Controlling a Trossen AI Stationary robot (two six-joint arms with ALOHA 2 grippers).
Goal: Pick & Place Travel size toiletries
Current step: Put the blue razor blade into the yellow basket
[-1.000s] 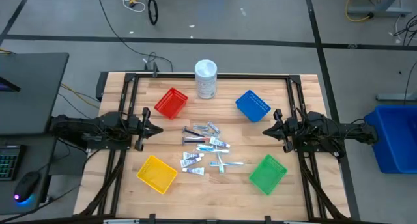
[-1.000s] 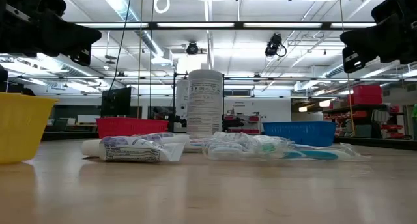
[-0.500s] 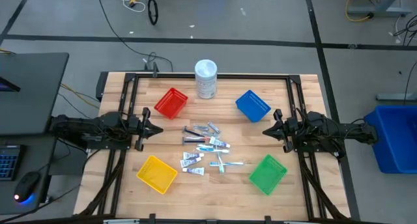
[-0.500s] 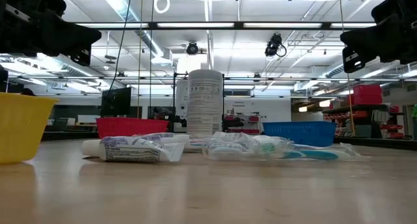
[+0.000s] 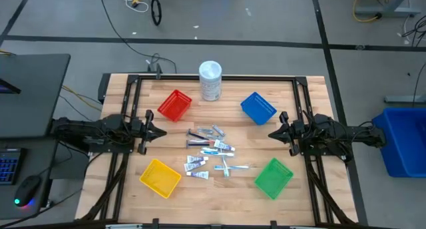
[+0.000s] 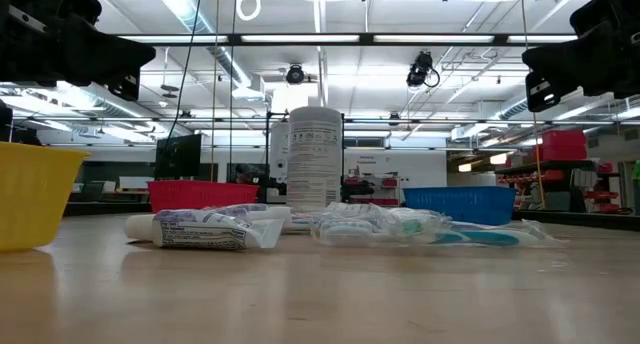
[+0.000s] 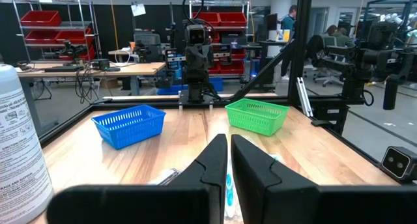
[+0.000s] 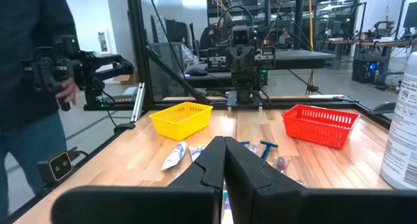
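well, nothing is being lifted yet, with the left gripper [image 5: 162,132] and right gripper [image 5: 271,134] both hanging with jaws nearly closed and empty beside the travel size toiletries [image 5: 212,153] lying mid-table, so one arm is needing to open and descend.

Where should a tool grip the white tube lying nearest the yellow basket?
Across its flat middle, coming straight down from above. The white tube lies flat on the table at the pile's edge nearest the yellow basket, and that side looks free of neighbours.
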